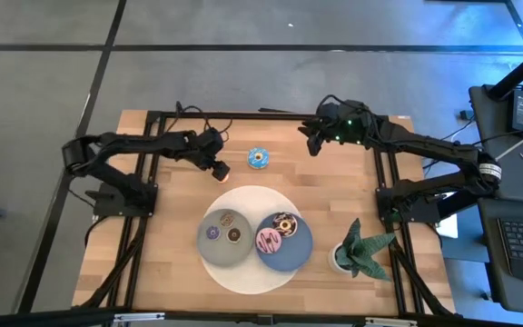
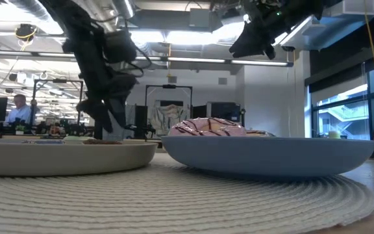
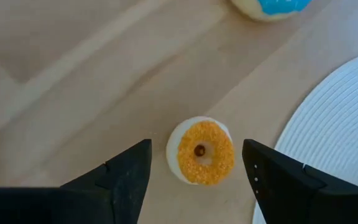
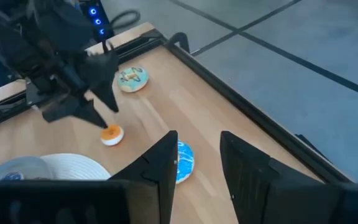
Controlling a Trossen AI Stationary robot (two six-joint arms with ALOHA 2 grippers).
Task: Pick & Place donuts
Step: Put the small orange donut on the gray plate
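Overhead, the left gripper (image 1: 222, 173) hung just above the orange donut (image 1: 225, 175) on the bare wood, close to the edge of the white mat (image 1: 243, 275). Its fingers (image 3: 120, 177) stood apart, one on each side of the little ring (image 3: 201, 151), not touching it (the gap showed clearly on both sides in the wrist view).

The right gripper (image 1: 314, 142) was raised near the table's far edge, its fingers (image 4: 160, 165) partly apart and holding nothing. Past them lay the blue donut (image 4: 183, 160) on the wood, the yellow-green one (image 4: 132, 78) farther off.

On the mat sat two plates side by side, touching. The grey plate (image 1: 209, 250) carried three tiny donuts, of which the purple (image 1: 213, 232) and a brown (image 1: 234, 235) could be told. The blue plate (image 1: 293, 256) held the pink donut (image 1: 269, 241) and the chocolate one (image 1: 284, 222). From table height the pink donut (image 2: 216, 127) rose over the blue plate's rim (image 2: 271, 156).

A potted plant (image 1: 361, 247) stood right of the mat.
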